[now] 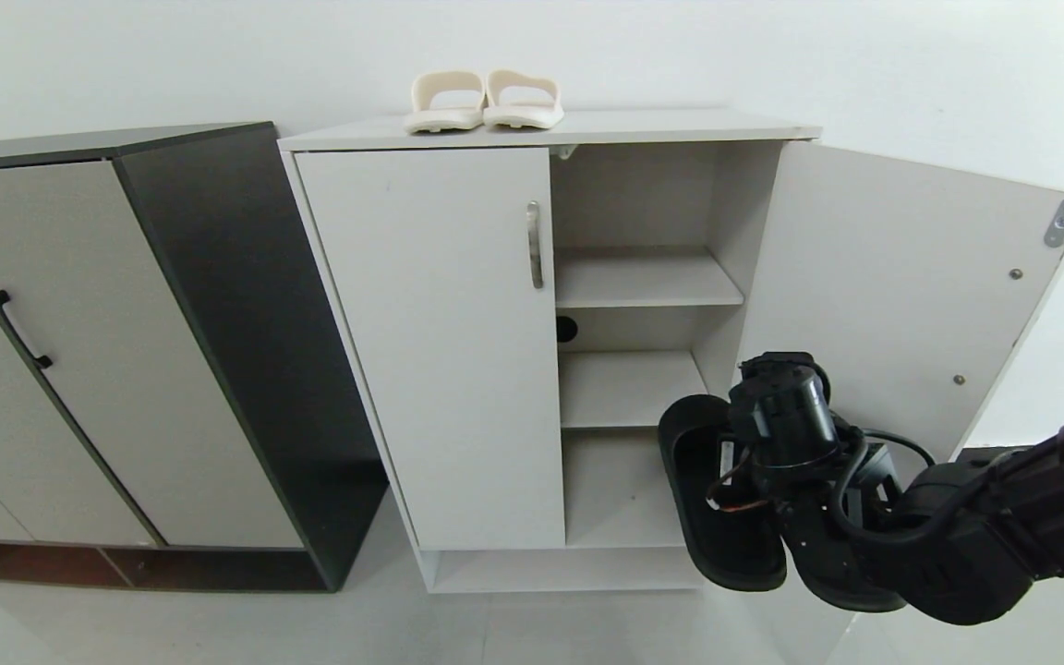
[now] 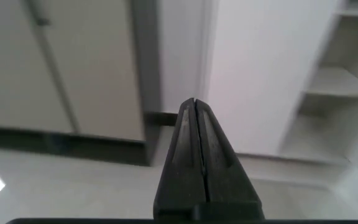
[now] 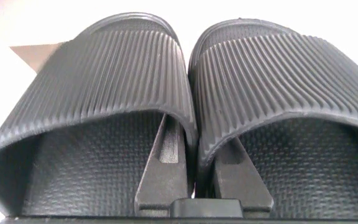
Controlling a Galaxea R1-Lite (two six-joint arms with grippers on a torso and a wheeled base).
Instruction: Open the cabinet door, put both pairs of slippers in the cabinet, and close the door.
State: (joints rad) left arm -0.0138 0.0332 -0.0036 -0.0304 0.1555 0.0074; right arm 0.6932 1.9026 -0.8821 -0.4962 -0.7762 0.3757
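Black slippers [image 1: 721, 499]: one pair, matte black, ribbed straps [image 3: 104, 93], pebbled footbeds, thick raised rims.
Pair position: held side by side off the floor [image 1: 218, 628], steeply tilted, in front of the open right half of the white cabinet [image 1: 421, 351], level with its lowest compartment [image 1: 615, 489], close to the lower edge of the open door [image 1: 901, 286].
Right gripper [image 3: 196, 152]: closed on the black pair; one finger [image 3: 163, 165] under each strap, clamping the two adjoining inner side walls together.
Left gripper [image 2: 194, 143]: fingers pressed flat together, nothing between them; held above the floor, facing the closed left door and the dark cabinet [image 1: 218, 323].
Cream slippers [image 1: 484, 100]: second pair, pale, broad smooth straps; resting side by side and touching on the cabinet top, above the inner edge of the left door.
Cabinet doors: left closed, with vertical metal handle [image 1: 535, 245] at its inner edge; right swung wide open.
Interior: upper shelf [image 1: 647, 280] and middle shelf [image 1: 629, 388], both white; dark round hole [image 1: 566, 329] in the back panel between them.
Surroundings: dark cabinet with grey doors just beside the white cabinet's left side; pale wall behind.
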